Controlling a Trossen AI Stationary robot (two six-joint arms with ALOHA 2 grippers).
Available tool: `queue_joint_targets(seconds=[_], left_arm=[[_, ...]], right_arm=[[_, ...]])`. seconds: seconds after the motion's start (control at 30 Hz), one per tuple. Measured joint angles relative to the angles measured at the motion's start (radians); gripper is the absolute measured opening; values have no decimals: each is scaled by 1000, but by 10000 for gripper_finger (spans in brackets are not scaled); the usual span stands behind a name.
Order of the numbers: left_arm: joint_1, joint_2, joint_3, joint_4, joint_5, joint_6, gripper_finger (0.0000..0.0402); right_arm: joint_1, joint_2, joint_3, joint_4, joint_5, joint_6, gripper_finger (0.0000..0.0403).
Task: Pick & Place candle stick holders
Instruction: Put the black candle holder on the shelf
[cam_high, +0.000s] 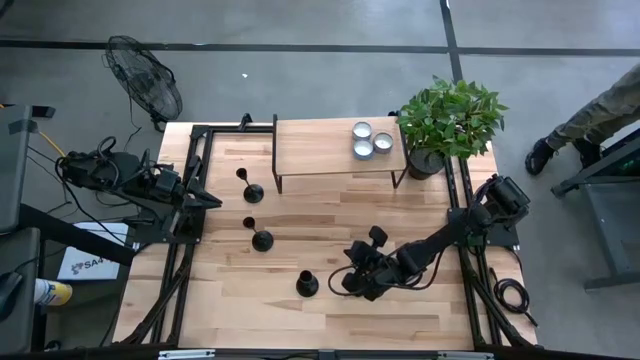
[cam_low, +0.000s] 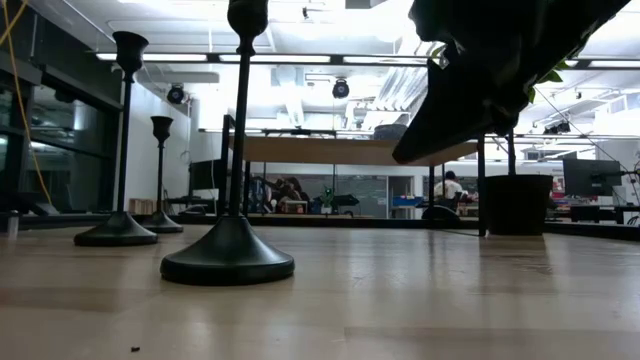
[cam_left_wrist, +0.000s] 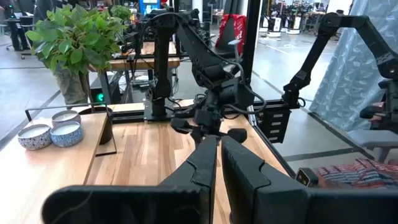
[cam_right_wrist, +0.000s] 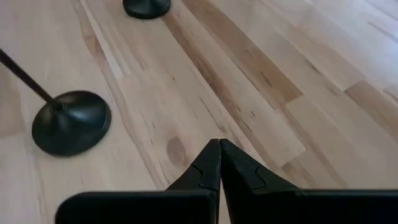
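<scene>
Three black candle stick holders stand upright on their round bases on the wooden table: one at the far left (cam_high: 250, 190), one in the middle (cam_high: 260, 238), one nearest the front (cam_high: 306, 285). My right gripper (cam_high: 347, 283) hovers shut just right of the front holder, tilted down toward the table and touching nothing. The right wrist view shows its shut tips (cam_right_wrist: 219, 148) above bare wood, with the front holder's base (cam_right_wrist: 71, 121) to one side and the middle holder's base (cam_right_wrist: 146, 7) farther off. My left gripper (cam_high: 207, 198) waits shut at the table's left edge (cam_left_wrist: 219, 142).
A low wooden shelf (cam_high: 320, 150) at the far middle carries three tin candles (cam_high: 370, 140). A potted plant (cam_high: 450, 120) stands at the far right. A fan (cam_high: 145, 80) and a person's leg (cam_high: 590, 120) are off the table. Bare wood lies along the near edge.
</scene>
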Motion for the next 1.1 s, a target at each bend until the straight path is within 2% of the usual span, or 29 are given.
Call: queue_joint_targets(seconds=[0.27,0.43,0.67,0.87,1.1], left_arm=[[0,0,0,0,0,0,26],[0,0,0,0,0,0,26],[0,0,0,0,0,0,26],[0,0,0,0,0,0,26],[0,0,0,0,0,0,26]], right_arm=[[-18,17,4,37,12,-182,0],[-63,48,4,96,19,-429,0],[-145,106,4,248,-42,-745,9],[-201,106,4,272,-66,-787,64],[-191,106,4,285,-267,-821,141]])
